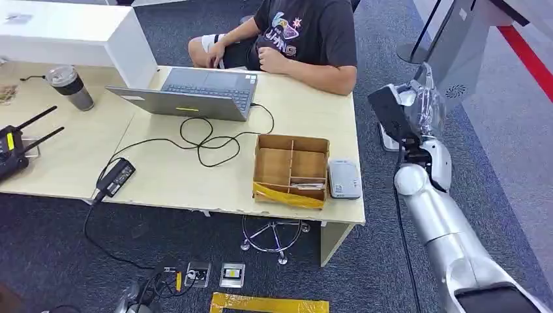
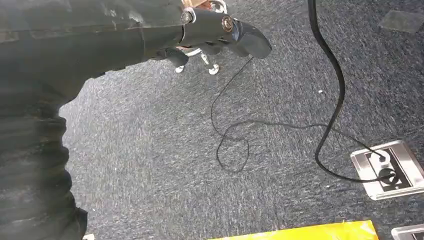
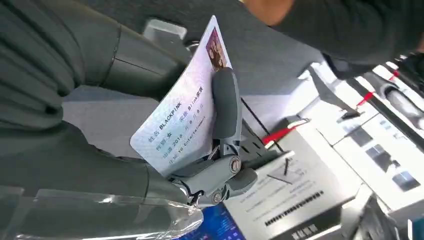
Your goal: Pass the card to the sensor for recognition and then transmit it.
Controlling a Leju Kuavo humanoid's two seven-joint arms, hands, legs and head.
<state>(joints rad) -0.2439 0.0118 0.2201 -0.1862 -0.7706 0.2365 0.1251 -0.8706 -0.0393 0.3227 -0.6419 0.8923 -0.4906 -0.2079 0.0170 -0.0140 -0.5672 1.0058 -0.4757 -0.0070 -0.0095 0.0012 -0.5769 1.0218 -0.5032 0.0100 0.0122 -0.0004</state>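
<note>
Right wrist view: fingers (image 3: 226, 107) lie across the printed face of the card (image 3: 182, 117), thumb side behind it; the card is pinched flat, its upper corner and lower edge standing free of the grip. Right hand (image 3: 165, 120) therefore holds the card. Hold looks shallow, with much of the card outside the contact area.

Head view: right hand (image 1: 417, 107) is raised off the worktop's right end, well apart from the worktop (image 1: 195, 176). Grey reader (image 1: 343, 178), probably the sensor, lies flat near the worktop's right edge, just beside the cardboard box (image 1: 291, 169).

Left wrist view: left hand (image 2: 220, 32) hangs over the carpet, fingers loosely curled, holding nothing.

Risks, as judged:
- Card slips or rotates in the pinch while the arm swings down toward the reader; cause: smooth card and a narrow contact patch.
- Card arrives tilted or edge-on, so recognition fails; cause: the card now stands steeply, not parallel to the reader's top.
- Hand or card knocks the box wall or pushes the reader toward the edge; cause: the reader sits tight between box and worktop edge.
- Seated person (image 1: 306, 39) is close behind the worktop; handover could be mistimed, dropping the card.
</note>
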